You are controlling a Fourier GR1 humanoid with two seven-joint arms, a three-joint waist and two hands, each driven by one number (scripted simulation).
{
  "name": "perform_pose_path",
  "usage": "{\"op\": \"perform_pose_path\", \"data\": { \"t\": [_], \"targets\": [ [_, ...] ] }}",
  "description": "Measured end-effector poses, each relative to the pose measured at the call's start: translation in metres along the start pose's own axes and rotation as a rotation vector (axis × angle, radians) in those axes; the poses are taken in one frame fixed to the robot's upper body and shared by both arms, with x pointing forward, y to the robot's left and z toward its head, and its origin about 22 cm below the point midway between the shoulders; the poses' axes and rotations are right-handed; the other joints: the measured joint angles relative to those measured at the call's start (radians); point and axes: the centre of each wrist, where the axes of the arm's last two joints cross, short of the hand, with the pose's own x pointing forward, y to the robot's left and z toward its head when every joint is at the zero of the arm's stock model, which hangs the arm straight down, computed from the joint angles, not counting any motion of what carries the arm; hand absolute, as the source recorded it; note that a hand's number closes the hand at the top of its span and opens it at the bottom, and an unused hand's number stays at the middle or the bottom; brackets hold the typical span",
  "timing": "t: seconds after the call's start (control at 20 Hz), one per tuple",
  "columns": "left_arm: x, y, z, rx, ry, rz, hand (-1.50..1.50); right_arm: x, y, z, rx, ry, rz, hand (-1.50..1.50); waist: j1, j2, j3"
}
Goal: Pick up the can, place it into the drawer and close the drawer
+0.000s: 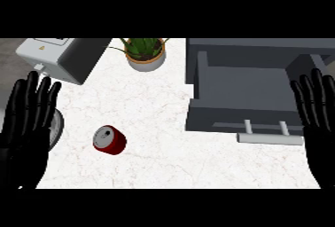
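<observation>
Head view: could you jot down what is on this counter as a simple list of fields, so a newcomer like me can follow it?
surface: white marbled counter
can: red metal can with a silver top, standing on the counter left of centre
drawer: grey drawer with a pale bar handle, pulled open at the right, nothing visible inside
plant: green plant in a pale pot, at the back
appliance: grey boxy appliance, back left
left hand: open, resting at the left edge
right hand: open, resting at the right edge
</observation>
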Motion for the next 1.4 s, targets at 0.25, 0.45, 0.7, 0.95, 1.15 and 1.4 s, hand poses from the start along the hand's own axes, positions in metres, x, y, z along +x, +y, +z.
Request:
{"op": "perform_pose_path", "data": {
  "t": [0.25,0.45,0.7,0.95,1.15,1.4],
  "targets": [
    [0.008,-0.024,0.006,0.021,-0.013,-0.029,-1.5,-0.002,0.0,0.001,-0.013,-0.022,0.005,-1.5,-0.033,-0.011,-0.007],
    [-0.006,-0.033,0.02,0.087,0.194,-0.064,-1.5,-0.015,-0.007,0.007,-0.079,0.117,0.022,-1.5,-0.04,-0.011,-0.008],
    [0.004,-0.048,0.026,0.14,0.359,-0.097,-1.5,-0.015,-0.017,0.019,-0.11,0.245,0.035,-1.5,-0.046,-0.015,-0.009],
    [0.02,-0.062,0.026,0.166,0.409,-0.11,-1.5,-0.014,-0.025,0.033,-0.128,0.282,0.038,-1.5,-0.048,-0.016,-0.009],
    [0.028,-0.057,0.03,0.19,0.436,-0.095,-1.5,-0.008,-0.028,0.042,-0.13,0.291,0.04,-1.5,-0.048,-0.016,-0.01],
    [0.029,-0.055,0.033,0.232,0.46,-0.091,-1.5,-0.023,-0.033,0.05,-0.136,0.292,0.041,-1.5,-0.047,-0.016,-0.01]
  ]
}}
